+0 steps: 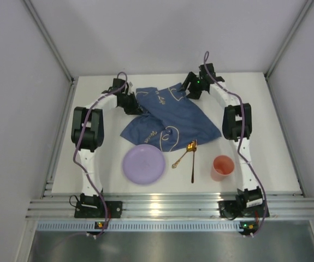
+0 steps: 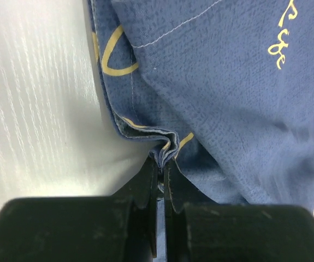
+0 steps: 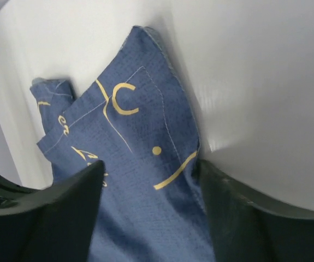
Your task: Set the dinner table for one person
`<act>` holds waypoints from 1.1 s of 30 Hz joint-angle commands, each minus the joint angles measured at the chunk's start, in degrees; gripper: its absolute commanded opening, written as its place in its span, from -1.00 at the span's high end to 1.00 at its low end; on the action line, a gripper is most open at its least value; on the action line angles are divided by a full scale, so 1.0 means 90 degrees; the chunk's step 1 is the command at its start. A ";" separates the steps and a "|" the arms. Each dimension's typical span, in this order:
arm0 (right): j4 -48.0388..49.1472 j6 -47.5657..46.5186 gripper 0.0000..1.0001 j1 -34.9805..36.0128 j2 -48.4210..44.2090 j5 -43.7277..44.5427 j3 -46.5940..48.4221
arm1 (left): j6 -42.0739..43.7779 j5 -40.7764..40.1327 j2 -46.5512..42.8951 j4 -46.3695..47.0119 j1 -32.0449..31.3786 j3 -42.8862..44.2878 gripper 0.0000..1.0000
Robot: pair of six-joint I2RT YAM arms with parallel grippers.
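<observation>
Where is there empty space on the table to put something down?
Bare table lies right of the right arm, and a smaller patch sits between the left arm, the purple plate and the blue cloth. The middle is crowded: cloth, plate, two gold utensils and pink cup sit close, with the left gripper and right gripper at the cloth's far corners.

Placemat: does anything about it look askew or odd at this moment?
Yes. The blue placemat lies rumpled and folded over itself, skewed on the white table. The left gripper is shut on its bunched edge; the right gripper straddles another corner, open.
</observation>
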 commanded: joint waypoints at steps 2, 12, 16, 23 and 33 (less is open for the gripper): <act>-0.0395 -0.0005 -0.21 0.0143 0.0433 -0.0229 0.0182 | -0.0158 -0.0094 -0.0261 -0.0272 -0.0050 0.0294 1.00; -0.0444 -0.0200 1.00 0.0172 0.0463 -0.0142 0.0173 | -0.0237 -0.0123 -0.0105 -0.0476 -0.0050 0.0577 1.00; -0.0395 -0.0093 1.00 -0.0129 0.0317 -0.0093 0.0124 | -0.0227 -0.0591 -0.0173 -0.0740 0.0067 0.0568 1.00; -0.0317 -0.0083 1.00 -0.1067 -0.0142 0.0453 -0.0188 | -0.0168 -0.1157 -0.0466 -0.0994 0.0457 0.0275 1.00; -0.0258 -0.0161 1.00 -0.1410 -0.0094 0.0366 -0.0218 | -0.0051 -0.1480 -0.0740 -0.1043 0.0917 0.0001 1.00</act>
